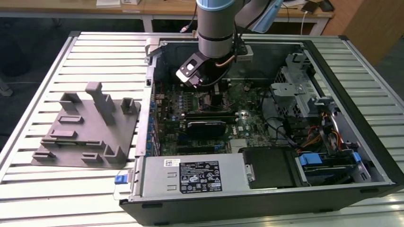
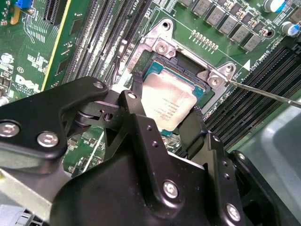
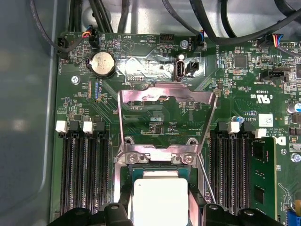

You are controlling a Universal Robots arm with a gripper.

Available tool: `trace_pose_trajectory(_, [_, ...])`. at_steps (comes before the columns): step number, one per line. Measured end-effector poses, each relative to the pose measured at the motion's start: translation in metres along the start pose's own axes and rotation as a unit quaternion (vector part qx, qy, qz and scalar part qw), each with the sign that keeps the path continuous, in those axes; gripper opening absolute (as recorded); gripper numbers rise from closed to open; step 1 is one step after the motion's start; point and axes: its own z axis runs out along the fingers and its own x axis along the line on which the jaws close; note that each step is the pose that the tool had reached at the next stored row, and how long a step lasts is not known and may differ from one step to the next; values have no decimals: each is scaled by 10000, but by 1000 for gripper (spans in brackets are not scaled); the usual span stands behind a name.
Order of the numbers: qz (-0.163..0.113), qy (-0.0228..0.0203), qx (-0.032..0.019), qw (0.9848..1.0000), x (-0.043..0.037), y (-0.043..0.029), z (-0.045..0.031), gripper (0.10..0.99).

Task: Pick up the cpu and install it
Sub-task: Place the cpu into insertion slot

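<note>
The cpu (image 2: 168, 102), a flat square chip with a silver top, lies in the motherboard socket (image 2: 162, 47) in both wrist views. My gripper (image 2: 164, 106) reaches down over it, one black finger against each of two opposite edges, shut on the chip. In the first wrist view the cpu (image 3: 160, 200) sits level between the fingertips (image 3: 124, 200), and the socket's metal load plate (image 3: 167, 117) stands raised behind it. The thin lever rod (image 2: 263, 92) sticks out to one side. In the exterior view my gripper (image 1: 211, 92) is low inside the open computer case (image 1: 372, 156).
Memory slots (image 3: 84, 169) flank the socket, with one green module (image 3: 263, 179) fitted. Black cables (image 3: 207, 23) hang at the board's far edge. A silver power supply (image 1: 189, 177) fills the case front. A drive cage (image 1: 303, 94) stands on the exterior view's right, a grey fixture (image 1: 88, 127) on the table on its left.
</note>
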Motion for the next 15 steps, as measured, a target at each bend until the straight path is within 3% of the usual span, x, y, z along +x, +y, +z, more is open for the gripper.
trace_pose_trajectory(7, [0, 0, -3, 10000, 0, 0, 2, 553])
trace_pose_trajectory(8, [1, 11, -6, 10000, 4, 2, 7, 612])
trace_pose_trajectory(15, [0, 3, -3, 10000, 2, 2, -12, 612])
